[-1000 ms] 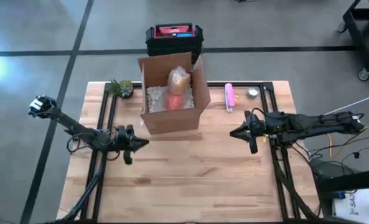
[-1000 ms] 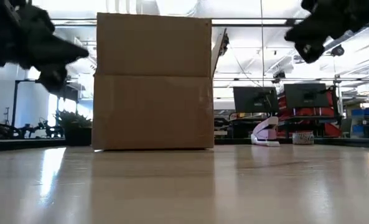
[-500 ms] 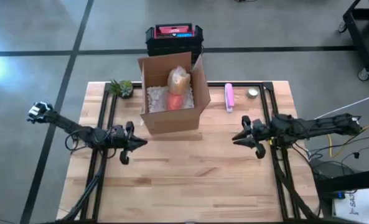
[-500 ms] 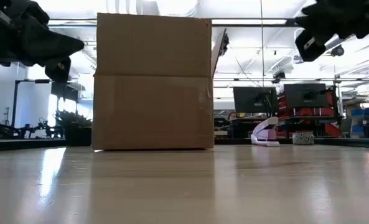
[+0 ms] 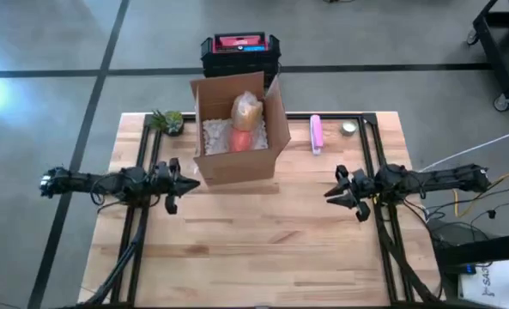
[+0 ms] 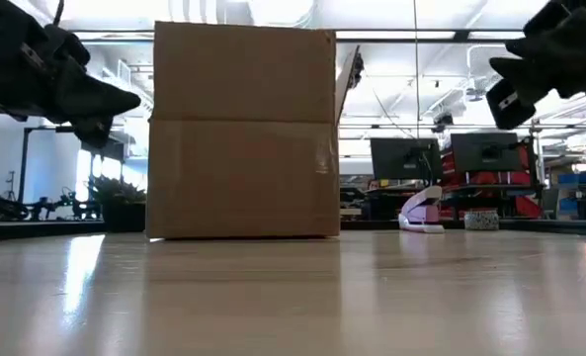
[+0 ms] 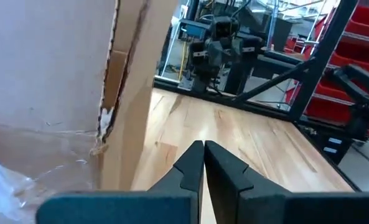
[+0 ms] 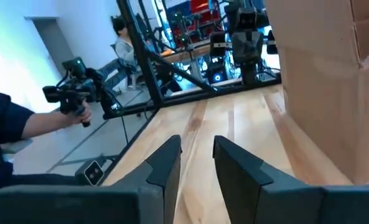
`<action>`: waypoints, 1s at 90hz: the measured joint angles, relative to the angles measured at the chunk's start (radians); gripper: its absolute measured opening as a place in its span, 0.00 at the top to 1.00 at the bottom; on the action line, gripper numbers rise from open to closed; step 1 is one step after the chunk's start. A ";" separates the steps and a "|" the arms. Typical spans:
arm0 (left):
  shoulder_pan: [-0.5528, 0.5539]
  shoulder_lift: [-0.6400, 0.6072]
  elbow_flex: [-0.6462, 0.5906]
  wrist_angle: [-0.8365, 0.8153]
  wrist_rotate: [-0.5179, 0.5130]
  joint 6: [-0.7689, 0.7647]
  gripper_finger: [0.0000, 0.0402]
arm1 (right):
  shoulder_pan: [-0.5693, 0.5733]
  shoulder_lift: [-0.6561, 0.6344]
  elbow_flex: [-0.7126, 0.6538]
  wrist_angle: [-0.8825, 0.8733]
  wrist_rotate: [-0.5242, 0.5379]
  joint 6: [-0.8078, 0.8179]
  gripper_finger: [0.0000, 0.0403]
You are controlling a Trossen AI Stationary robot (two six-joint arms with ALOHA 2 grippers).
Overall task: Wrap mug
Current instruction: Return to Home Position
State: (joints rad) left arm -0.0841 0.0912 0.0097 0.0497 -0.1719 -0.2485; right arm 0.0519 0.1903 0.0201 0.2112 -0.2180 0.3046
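An open cardboard box (image 5: 237, 129) stands on its base at the far middle of the table, on the wood (image 6: 243, 129). Inside it, on white filler, lie an orange-red object (image 5: 239, 139), which may be the mug, and a yellowish bundle in clear wrap (image 5: 247, 107). My left gripper (image 5: 188, 183) hovers shut just off the box's near left corner (image 7: 204, 149), touching nothing. My right gripper (image 5: 330, 195) hovers to the right of the box, open by a small gap (image 8: 198, 155), with nothing between its fingers.
A pink stapler (image 5: 316, 133) and a small round tin (image 5: 348, 128) lie at the far right. A small plant (image 5: 168, 120) stands at the far left. A black and red case (image 5: 239, 51) sits beyond the table. A person (image 8: 10, 124) holding a device is beside the table.
My left gripper has moved toward the table's far edge, up to the box's near left corner, as its arm drew back to the left. My right gripper has moved toward the near edge and a little to the right, and has come lower.
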 joint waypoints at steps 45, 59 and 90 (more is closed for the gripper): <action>0.002 -0.069 0.000 -0.006 0.006 0.058 0.98 | 0.000 -0.160 -0.008 -0.176 0.221 -0.021 0.89; 0.020 -0.073 0.001 -0.013 0.007 0.061 0.98 | 0.000 -0.190 -0.008 -0.198 0.226 -0.058 0.92; 0.027 -0.067 0.002 -0.019 0.034 0.072 0.98 | 0.000 -0.180 -0.008 -0.199 0.226 -0.108 0.89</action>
State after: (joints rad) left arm -0.0566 0.0238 0.0119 0.0302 -0.1379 -0.1766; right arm 0.0521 0.0101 0.0120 0.0120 0.0082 0.1971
